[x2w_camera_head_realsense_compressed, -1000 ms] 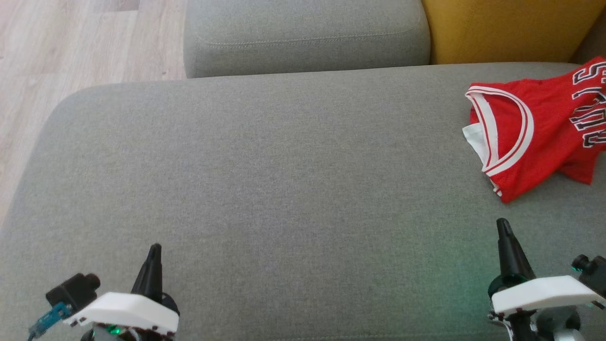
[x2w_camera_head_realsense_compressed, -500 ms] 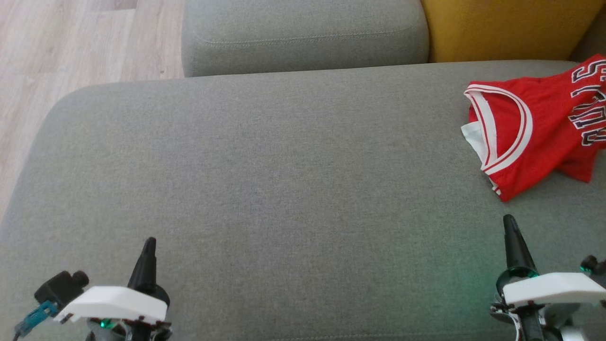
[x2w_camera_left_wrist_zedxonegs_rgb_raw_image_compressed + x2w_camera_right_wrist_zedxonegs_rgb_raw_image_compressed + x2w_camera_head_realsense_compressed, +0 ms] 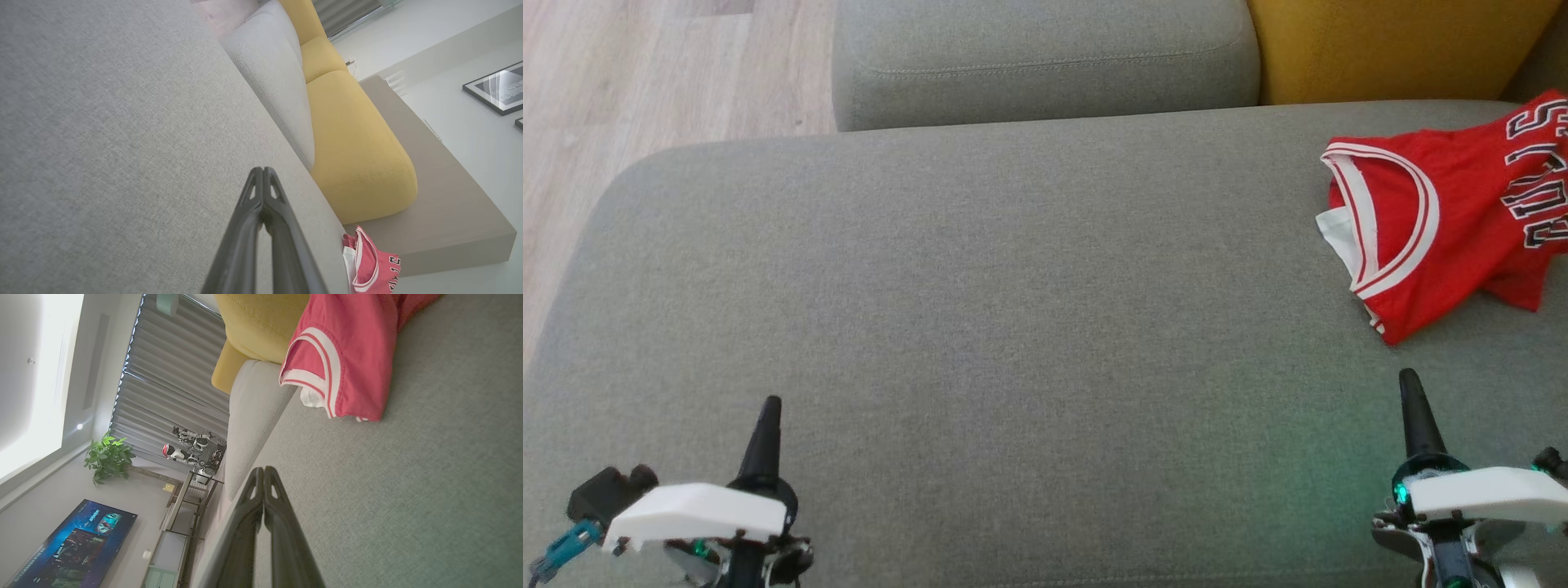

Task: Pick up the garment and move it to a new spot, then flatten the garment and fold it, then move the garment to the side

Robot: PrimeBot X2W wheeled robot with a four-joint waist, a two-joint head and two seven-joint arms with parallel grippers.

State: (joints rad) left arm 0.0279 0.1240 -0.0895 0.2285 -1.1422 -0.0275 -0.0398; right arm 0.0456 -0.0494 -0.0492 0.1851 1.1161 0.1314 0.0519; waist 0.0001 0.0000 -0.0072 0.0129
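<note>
Nearest to us, our left gripper [image 3: 768, 406] sits low on the left, its 2 long dark fingers pressed together on nothing. Our right gripper [image 3: 1410, 384] mirrors it on the right, also pinched closed and empty. Both are over the wide grey fabric sofa seat [image 3: 1013, 286]. Further out on our right lies the crumpled red jersey with the white-striped neckline [image 3: 1445, 229], near the right fingertips but apart from them. Beyond stand a grey back cushion [image 3: 1045, 57] and a yellow cushion [image 3: 1380, 45]
</note>
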